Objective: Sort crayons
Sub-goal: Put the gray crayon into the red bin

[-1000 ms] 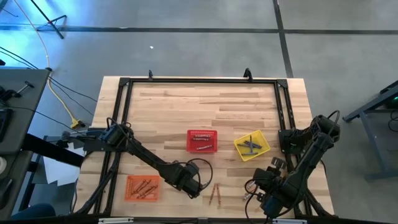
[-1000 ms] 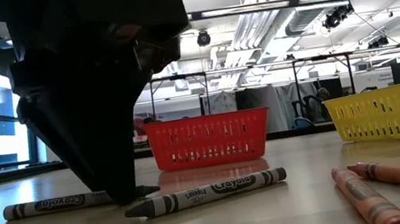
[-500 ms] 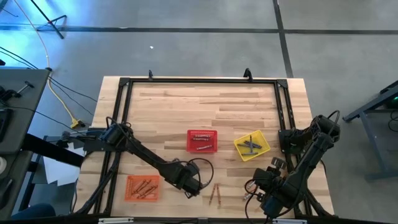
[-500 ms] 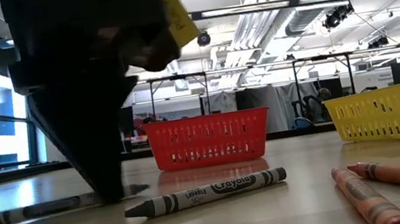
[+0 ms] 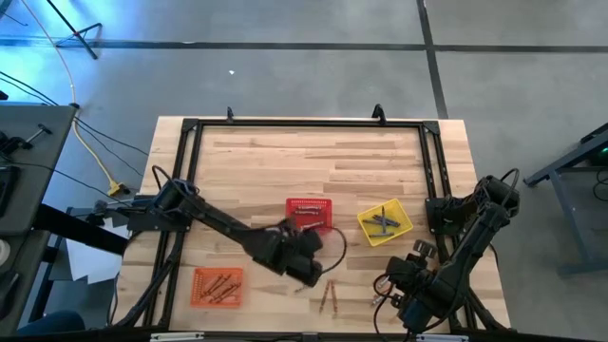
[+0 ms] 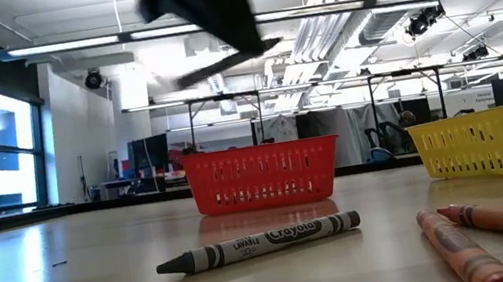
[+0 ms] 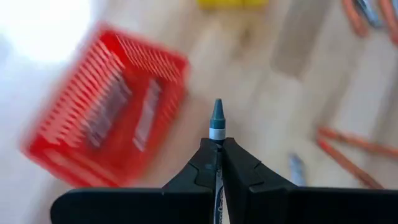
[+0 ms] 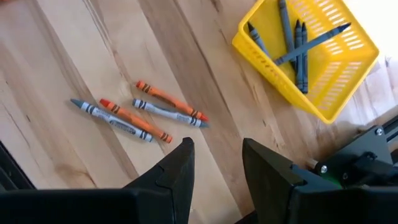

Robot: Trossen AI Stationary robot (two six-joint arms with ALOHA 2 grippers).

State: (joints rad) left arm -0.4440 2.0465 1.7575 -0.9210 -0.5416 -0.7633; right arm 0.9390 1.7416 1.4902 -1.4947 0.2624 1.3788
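My left gripper (image 7: 217,144) is shut on a grey-blue crayon (image 7: 217,118) and hangs above the table (image 5: 275,161), just near of the red basket (image 5: 309,215). It shows blurred at the top of the low view (image 6: 211,11). Another grey crayon (image 6: 258,245) lies flat on the table beside two orange crayons (image 6: 493,229). My right gripper (image 8: 217,149) stands open above the table near the yellow basket (image 8: 308,53), which holds several grey crayons. A few orange and grey crayons (image 8: 140,112) lie on the wood ahead of it. My left gripper pinches the crayon between its two fingers (image 7: 239,163), with the crayon lying across them. The pointed tip (image 7: 217,111) and a band of wrapper stick out to one side of the fingertips. The fingers slant downward toward the red basket, and the crayon is lifted clear of the table.
An orange basket (image 5: 218,285) with orange crayons stands at the near left. A black frame (image 5: 304,123) runs around the table's far and side edges. Bare wood lies between the baskets and the far edge.
My left gripper has taken the grey crayon that lay on the table, lifted it clear, risen and swung toward the red basket, rolling its wrist. The other grey crayon and the orange ones have stayed where they were.
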